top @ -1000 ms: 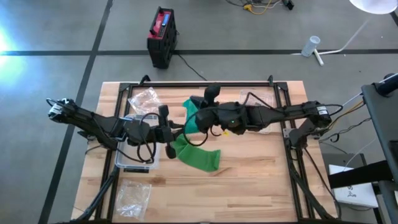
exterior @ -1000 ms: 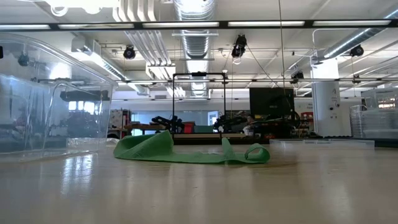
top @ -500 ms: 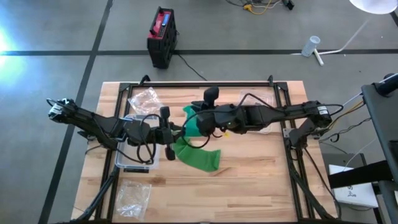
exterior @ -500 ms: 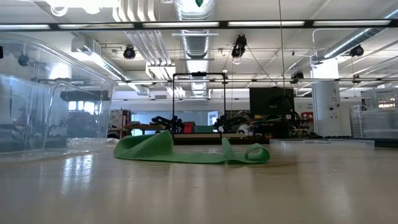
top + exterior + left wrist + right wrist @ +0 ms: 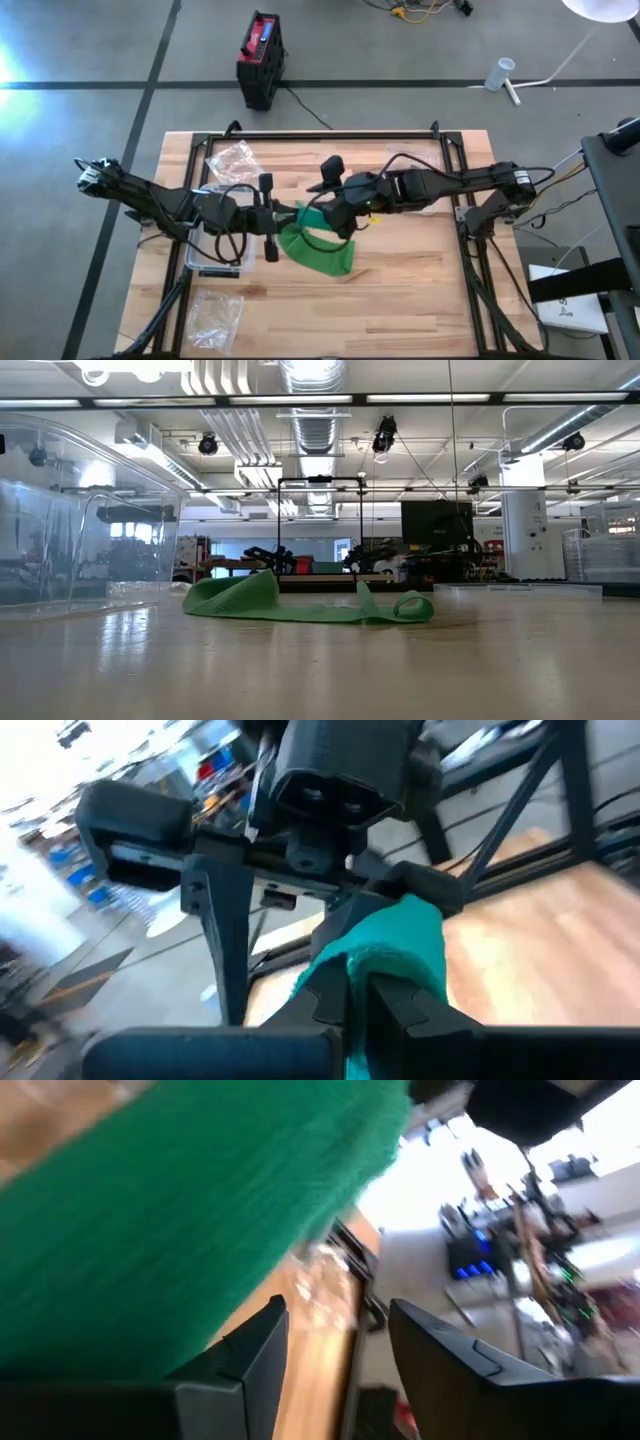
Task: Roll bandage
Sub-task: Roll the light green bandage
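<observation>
A green cloth bandage (image 5: 318, 252) is lying on a pale, striped wooden tabletop (image 5: 400, 300). A black-and-red box (image 5: 260, 58) is sitting on the grey floor (image 5: 100, 50).

The bandage (image 5: 318, 247) lies on the table (image 5: 420, 290) near its middle, with both grippers high above it. A clear bin (image 5: 215, 258) sits left of the bandage under the left arm. One plastic bag (image 5: 232, 158) lies behind the bin and another plastic bag (image 5: 214, 316) lies in front of it.
</observation>
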### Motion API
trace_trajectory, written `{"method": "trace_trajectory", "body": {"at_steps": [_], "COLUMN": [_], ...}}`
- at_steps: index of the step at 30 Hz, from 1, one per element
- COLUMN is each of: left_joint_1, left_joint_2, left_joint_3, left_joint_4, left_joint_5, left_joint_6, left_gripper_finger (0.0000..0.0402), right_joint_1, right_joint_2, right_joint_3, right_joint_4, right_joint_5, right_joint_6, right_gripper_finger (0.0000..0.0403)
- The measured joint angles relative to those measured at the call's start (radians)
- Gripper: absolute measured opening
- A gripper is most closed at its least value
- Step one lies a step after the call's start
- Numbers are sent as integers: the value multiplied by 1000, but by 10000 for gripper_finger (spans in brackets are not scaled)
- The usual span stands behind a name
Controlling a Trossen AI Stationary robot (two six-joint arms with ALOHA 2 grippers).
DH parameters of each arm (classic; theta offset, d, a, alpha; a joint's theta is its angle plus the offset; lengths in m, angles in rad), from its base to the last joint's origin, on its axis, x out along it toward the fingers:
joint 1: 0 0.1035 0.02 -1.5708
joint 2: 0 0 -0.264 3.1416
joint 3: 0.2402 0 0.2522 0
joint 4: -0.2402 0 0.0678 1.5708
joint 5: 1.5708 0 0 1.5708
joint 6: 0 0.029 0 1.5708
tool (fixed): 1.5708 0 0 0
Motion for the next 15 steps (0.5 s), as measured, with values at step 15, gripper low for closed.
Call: {"method": "trace_trajectory", "body": {"at_steps": [15], "left_joint_1": [3], "left_joint_2": [-7], "left_joint_3": [1], "left_joint_4": [241], "left_joint_5": [229], "left_joint_6": [-122], "left_gripper_finger": [2], "right_joint_1": [11], "right_joint_2": [-88], "right_joint_3": [-2], "right_joint_4": [64], "right_joint_5": [-198], "right_joint_6": [181], "right_gripper_finger": [179]}}
